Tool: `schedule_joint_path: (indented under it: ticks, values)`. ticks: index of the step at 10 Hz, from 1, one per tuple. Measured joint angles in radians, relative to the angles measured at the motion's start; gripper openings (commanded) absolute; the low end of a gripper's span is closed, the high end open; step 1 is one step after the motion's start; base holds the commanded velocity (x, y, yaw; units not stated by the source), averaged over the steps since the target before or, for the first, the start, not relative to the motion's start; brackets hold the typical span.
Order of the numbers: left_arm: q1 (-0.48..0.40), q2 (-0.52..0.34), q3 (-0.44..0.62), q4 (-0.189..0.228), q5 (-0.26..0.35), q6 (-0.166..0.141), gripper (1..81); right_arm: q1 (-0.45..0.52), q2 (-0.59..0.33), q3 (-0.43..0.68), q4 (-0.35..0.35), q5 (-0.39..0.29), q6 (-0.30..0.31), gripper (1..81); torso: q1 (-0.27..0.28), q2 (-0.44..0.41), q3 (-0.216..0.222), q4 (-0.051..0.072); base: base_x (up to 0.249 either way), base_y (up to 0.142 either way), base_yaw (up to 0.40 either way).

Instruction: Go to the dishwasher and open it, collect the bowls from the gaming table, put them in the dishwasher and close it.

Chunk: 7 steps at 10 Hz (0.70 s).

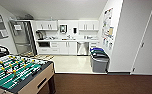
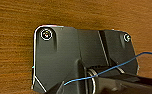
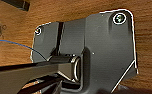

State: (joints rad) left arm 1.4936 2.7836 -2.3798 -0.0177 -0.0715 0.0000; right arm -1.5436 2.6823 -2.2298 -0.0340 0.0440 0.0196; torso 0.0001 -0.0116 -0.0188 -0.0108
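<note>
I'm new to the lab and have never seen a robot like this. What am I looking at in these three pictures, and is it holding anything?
The machine is a wheeled robot with two arms. The wide picture comes from a camera high on its head, looking forward and down into an office kitchenette. The dishwasher, steel-fronted and closed, sits among white cabinets at the far wall. A tall fridge stands to the left, grey bins to the right. Close by on the left is a table-football table with a green field and rods.

The other two pictures come from cameras on the left and right wrists. The dark plate with round corner fittings is part of the robot itself, and so is the thin blue cable. Behind it is a brown wood-grain surface. The fingers cannot be made out, so I cannot tell whether anything is held.
</note>
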Motion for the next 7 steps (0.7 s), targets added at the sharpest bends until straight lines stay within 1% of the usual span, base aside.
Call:
schedule_joint_path:
  ticks: [3,7]
  values:
    - [0.000,0.000,0.000,0.000,-0.001,0.000,81.1,0.000,0.008,-0.003,0.000,0.001,0.000,81.1,0.000,0.000,0.000,0.000,0.167,0.000,0.000]
    - [-0.002,-0.001,0.000,0.000,-0.006,0.000,81.1,0.009,0.010,-0.002,0.000,0.001,0.000,81.1,0.000,0.000,0.000,0.000,0.194,0.000,0.000]
